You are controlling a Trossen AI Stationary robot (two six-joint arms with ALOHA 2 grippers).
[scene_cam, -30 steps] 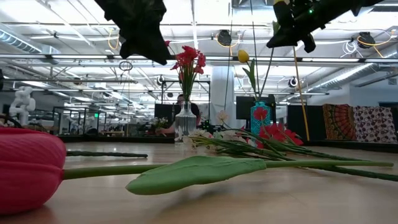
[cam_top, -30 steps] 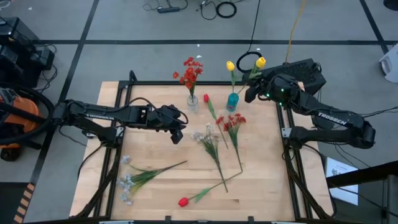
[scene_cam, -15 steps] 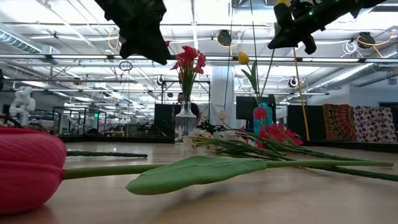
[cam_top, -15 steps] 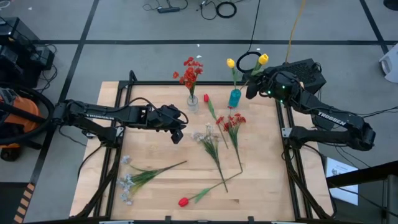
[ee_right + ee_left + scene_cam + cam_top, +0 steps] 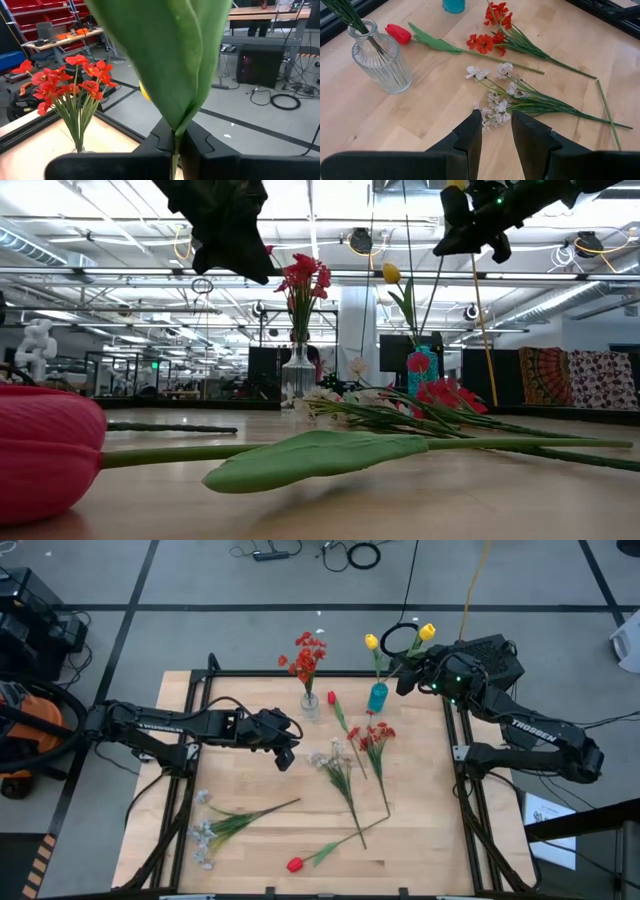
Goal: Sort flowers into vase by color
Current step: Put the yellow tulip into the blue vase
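My right gripper (image 5: 404, 679) is up over the table's far right corner, shut on a yellow tulip (image 5: 427, 633). The tulip's stem slants down toward the blue vase (image 5: 377, 698), which holds another yellow tulip (image 5: 370, 642). I cannot tell whether the held stem's lower end is inside the vase. A clear glass vase (image 5: 310, 705) holds red flowers (image 5: 308, 652). My left gripper (image 5: 286, 756) hangs open above the white spray (image 5: 496, 107) lying at mid-table. A red tulip (image 5: 332, 698), a red cluster (image 5: 374, 734), a white-grey spray (image 5: 206, 831) and another red tulip (image 5: 295, 863) lie flat on the wood. My right gripper pinches the yellow tulip's green stem (image 5: 174, 141) between its two fingers, just below where a broad leaf (image 5: 170, 60) springs from it. The fingers reach nearly level from the table's right side, across the stem. The tulip is lifted, flower head up and stem tilted.
A dark metal frame (image 5: 330, 673) rims the wooden table. The near red tulip's green stem (image 5: 384, 780) lies right of centre. There is bare wood at the near right and far left. Cables and a yellow pole (image 5: 470, 590) are on the floor beyond the far edge.
My right gripper has swung a little toward the table's far right corner, still shut on the yellow tulip. The tulip's head has shifted the same way.
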